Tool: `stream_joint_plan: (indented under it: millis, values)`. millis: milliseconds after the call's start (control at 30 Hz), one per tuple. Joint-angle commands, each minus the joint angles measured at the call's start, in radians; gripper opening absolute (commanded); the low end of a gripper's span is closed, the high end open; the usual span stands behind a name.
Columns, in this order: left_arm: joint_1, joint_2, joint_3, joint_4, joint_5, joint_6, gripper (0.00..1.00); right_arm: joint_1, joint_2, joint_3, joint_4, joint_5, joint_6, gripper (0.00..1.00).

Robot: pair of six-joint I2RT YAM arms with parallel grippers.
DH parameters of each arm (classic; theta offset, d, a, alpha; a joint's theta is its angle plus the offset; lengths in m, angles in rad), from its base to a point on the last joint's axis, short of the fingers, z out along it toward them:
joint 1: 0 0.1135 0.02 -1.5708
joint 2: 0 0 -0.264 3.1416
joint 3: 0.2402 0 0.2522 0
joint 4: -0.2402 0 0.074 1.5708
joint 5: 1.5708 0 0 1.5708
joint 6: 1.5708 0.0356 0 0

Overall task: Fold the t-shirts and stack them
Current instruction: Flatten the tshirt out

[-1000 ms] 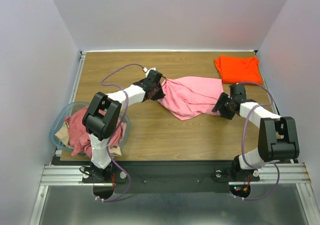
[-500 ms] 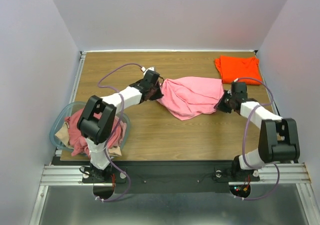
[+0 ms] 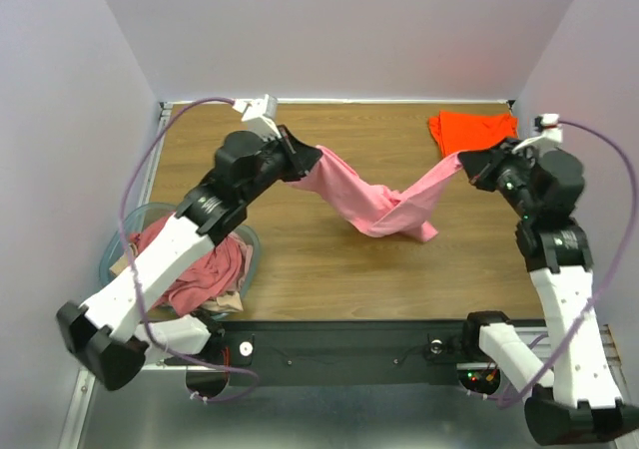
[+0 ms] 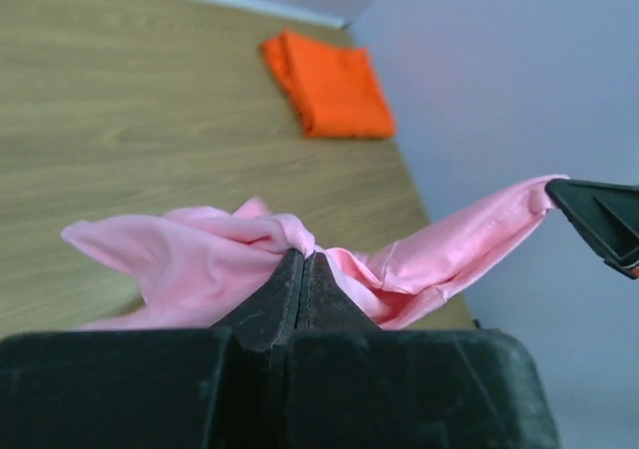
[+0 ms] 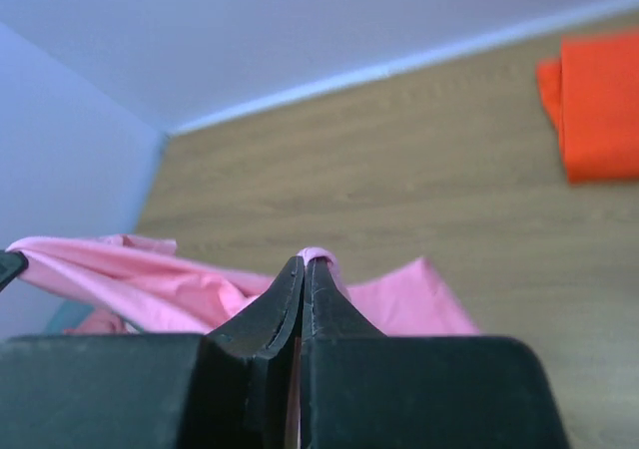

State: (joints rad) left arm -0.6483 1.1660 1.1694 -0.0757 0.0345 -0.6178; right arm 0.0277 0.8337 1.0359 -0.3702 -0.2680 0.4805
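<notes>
The left jaws are pressed fully together on a bunched edge of the light pink t-shirt, lifted above the far middle of the tabletop; the right jaws are likewise closed tight, pinching a small fold of the same shirt at its opposite end, up over the right side; between them the shirt hangs as a twisted, sagging band across the middle of the tabletop, its lowest fold right of centre; whether that fold touches the wood cannot be told. The bright orange t-shirt lies folded flat in the far right corner, just beyond the right jaws; the dusty rose t-shirt and a tan one are heaped in the clear tub at the near left edge.
</notes>
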Motion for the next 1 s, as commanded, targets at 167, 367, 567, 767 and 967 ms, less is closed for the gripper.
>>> stream_joint_plan:
  millis: [167,367,567,767,967]
  values:
    - [-0.013,-0.178,0.249,-0.15,-0.157,0.04,0.0,0.003,-0.068,0.38,-0.165,0.157,0.017,0.0]
    - [-0.013,-0.16,0.348,-0.239,-0.272,0.039,0.0,0.001,-0.035,0.475,-0.184,0.153,0.021,0.0]
    - [-0.013,-0.082,0.429,-0.271,-0.291,0.059,0.0,0.002,0.037,0.503,-0.185,0.167,0.009,0.0]
    - [-0.004,0.05,0.545,-0.291,-0.401,0.098,0.0,0.001,0.163,0.584,-0.184,0.294,-0.023,0.0]
    - [0.146,0.369,0.913,-0.361,-0.282,0.141,0.0,0.001,0.419,0.781,-0.121,0.279,-0.071,0.0]
